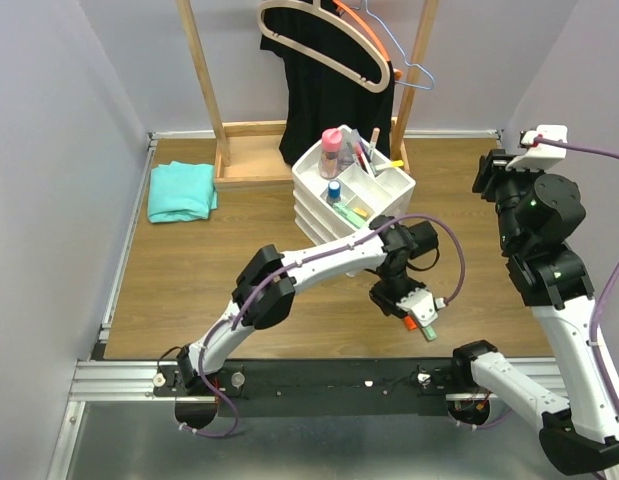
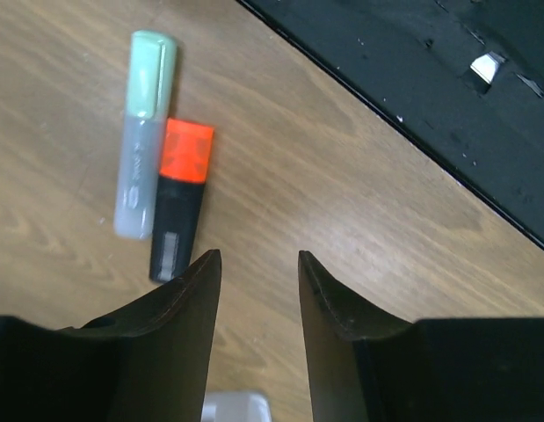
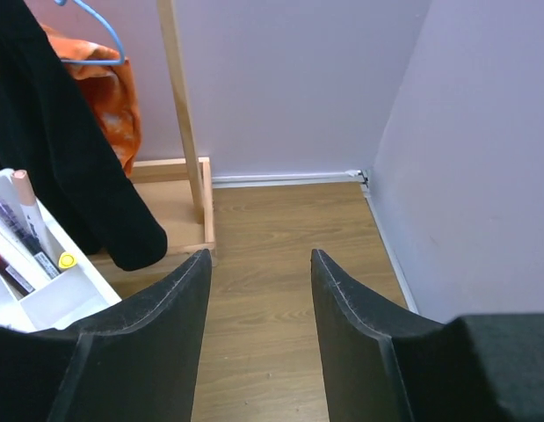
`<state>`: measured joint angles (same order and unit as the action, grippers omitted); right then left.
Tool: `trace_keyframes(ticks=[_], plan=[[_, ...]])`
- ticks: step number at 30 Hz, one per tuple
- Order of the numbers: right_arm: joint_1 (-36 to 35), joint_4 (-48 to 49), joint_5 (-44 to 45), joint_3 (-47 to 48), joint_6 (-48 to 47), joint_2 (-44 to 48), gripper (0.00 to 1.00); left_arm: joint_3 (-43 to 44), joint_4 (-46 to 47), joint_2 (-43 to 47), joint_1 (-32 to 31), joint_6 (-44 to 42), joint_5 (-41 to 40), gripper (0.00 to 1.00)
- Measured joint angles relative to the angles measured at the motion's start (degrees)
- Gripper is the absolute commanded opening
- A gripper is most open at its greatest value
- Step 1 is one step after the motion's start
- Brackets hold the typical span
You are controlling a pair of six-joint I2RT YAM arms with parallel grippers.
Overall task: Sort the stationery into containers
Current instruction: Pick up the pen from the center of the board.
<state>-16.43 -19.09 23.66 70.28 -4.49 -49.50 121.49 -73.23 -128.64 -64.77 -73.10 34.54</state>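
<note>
Two highlighters lie side by side on the wooden table: a green-capped highlighter (image 2: 141, 132) (image 1: 430, 331) and an orange highlighter (image 2: 177, 198) (image 1: 411, 323) with a black body. My left gripper (image 2: 258, 257) hangs over the table just left of them, open, with bare wood between its fingers. The white drawer organiser (image 1: 311, 178) stands at the back centre. Its top tray holds a pink-capped bottle (image 1: 331, 150), a blue-capped tube (image 1: 334, 190) and several pens (image 1: 367, 152). My right gripper (image 3: 258, 255) is raised at the far right, open and holding nothing. The organiser's corner (image 3: 56, 303) with pens shows at its left.
A wooden rack (image 1: 204, 80) with hangers and a black garment (image 1: 329, 110) stands behind the organiser. A folded teal cloth (image 1: 181, 190) lies at the back left. The black base rail (image 1: 329, 378) runs along the near edge, and walls close in on the left, right and back.
</note>
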Motion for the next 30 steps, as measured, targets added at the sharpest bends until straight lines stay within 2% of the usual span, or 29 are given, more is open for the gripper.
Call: trace_keyframes(ticks=[8, 16, 30], plan=[[0.3, 0.6, 1.2, -3.6, 1.5, 2.3, 0.57, 0.0, 5.5, -5.6, -1.9, 1.9, 0.4, 0.50], [1.2, 0.6, 1.1, -5.1, 3.0, 3.0, 0.57, 1.5, 12.2, -7.5, -2.6, 3.5, -0.3, 0.52], [2.8, 0.0, 0.7, -6.6, 5.8, 2.3, 0.57, 1.7, 11.1, -10.9, -2.6, 0.4, -1.8, 0.47]])
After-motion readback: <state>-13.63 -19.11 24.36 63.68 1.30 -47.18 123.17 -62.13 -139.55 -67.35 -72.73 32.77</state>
